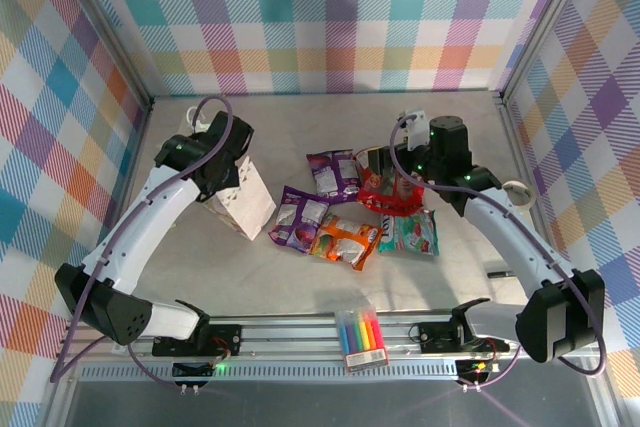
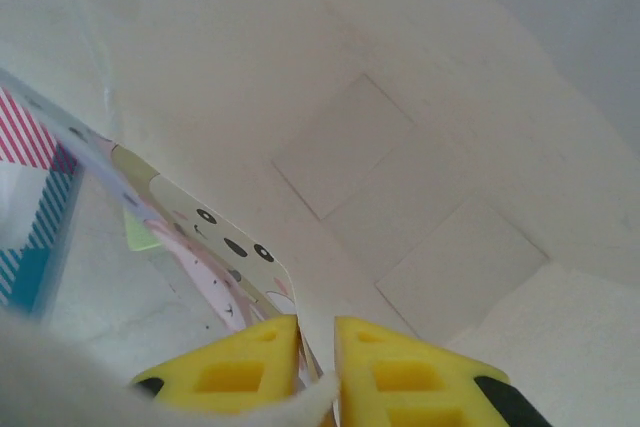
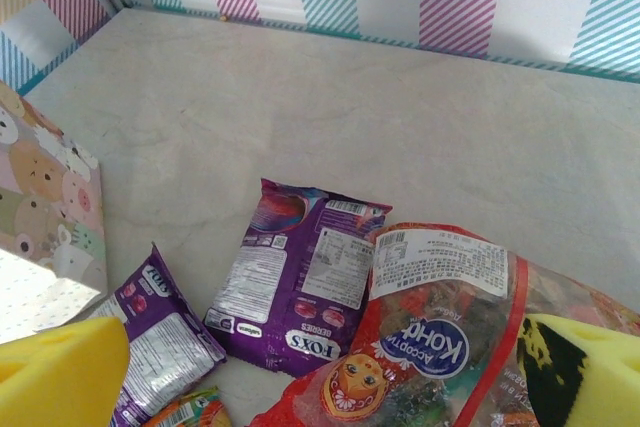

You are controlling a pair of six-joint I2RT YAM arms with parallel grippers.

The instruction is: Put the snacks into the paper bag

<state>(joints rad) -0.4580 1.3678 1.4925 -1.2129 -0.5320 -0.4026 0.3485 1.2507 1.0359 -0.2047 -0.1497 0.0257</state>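
Observation:
The paper bag (image 1: 245,205) stands at the left with its mouth tipped toward the arm. My left gripper (image 1: 222,159) reaches into that mouth. In the left wrist view the left gripper (image 2: 317,335) is shut on the bag's printed wall (image 2: 215,232), above the white inside (image 2: 420,137). The snacks lie in a cluster at centre: two purple packets (image 1: 333,175) (image 1: 298,219), an orange one (image 1: 345,240), a red one (image 1: 392,199) and a teal-and-white one (image 1: 411,234). My right gripper (image 3: 320,357) hangs open high above the red packet (image 3: 450,337), beside a purple packet (image 3: 300,277).
A pack of rainbow marker pens (image 1: 362,339) lies on the rail at the near edge. Checked walls close the table on three sides. Bare table lies behind the snacks and between the bag and the left wall.

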